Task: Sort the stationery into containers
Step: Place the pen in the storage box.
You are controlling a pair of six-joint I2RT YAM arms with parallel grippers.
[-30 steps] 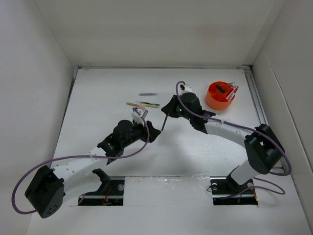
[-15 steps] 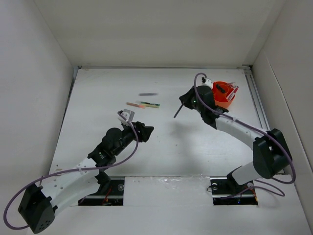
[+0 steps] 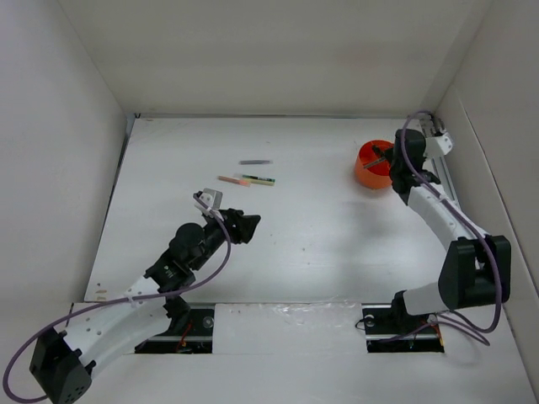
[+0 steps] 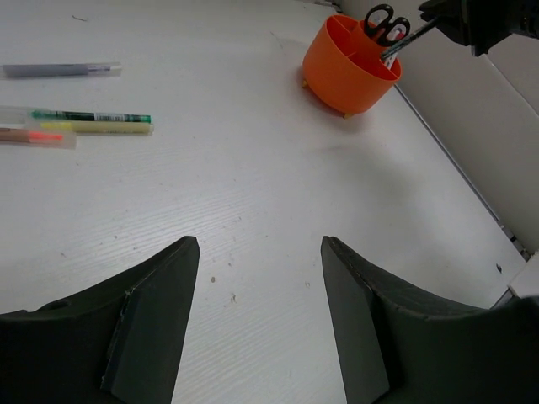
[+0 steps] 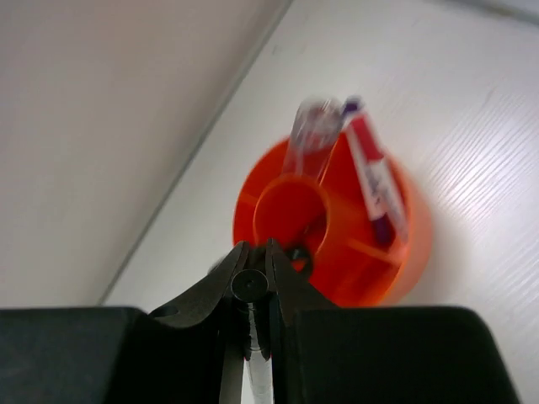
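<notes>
- Right gripper [image 5: 255,259], fingers pinching a slim dark grey stick [image 4: 412,35], above the round bright-orange plastic organiser [image 3: 365,175], far right.
- Left gripper [image 4: 261,313], fingers spread, empty, near centre; a green pen and a pale yellow marker [image 4: 93,121] lie beyond it.

The desk [image 4: 253,168] is white, with fine parallel ridges across it. The organiser [image 4: 345,71] is bright orange. The scissors [image 4: 386,18] standing in it have black handles, and the red pen [image 5: 375,181] beside them shows a purplish tip. On the desk lie a grey pen [image 4: 59,70], a green pen, a pale yellow marker, and a pink-orange pen [image 4: 34,136]. The left end effector [image 4: 261,244] and the right end effector [image 5: 253,248] are black. The stick [image 5: 250,284] is dark grey and the cable [image 3: 228,238] is purple.
</notes>
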